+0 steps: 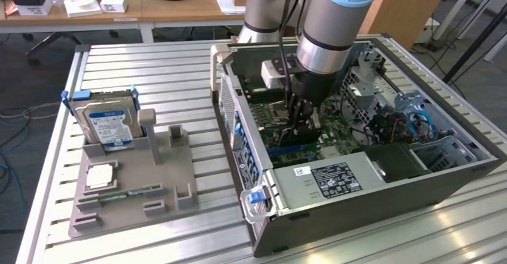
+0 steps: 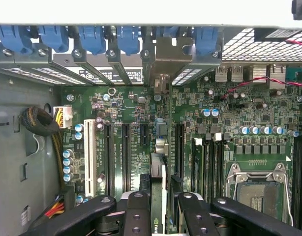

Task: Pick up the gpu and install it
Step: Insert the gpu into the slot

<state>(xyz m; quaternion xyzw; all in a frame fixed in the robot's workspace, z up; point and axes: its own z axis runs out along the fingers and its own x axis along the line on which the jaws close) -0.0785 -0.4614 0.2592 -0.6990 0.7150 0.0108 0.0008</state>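
Firstly, at the exterior view's left, noted hard drive (image 1: 107,124) and memory stick (image 1: 127,194) seated in the grey fixture (image 1: 130,169). Further right, inside the open case (image 1: 372,210), found gripper (image 2: 161,211) clamped on gpu (image 2: 159,169), held edge-on over the motherboard (image 2: 239,147) slots, with bracket (image 2: 166,54) up against the rear panel (image 2: 116,69). Judged liable to jam or bend contacts if pressed down tilted or off the slot line, or to snag at the bracket.
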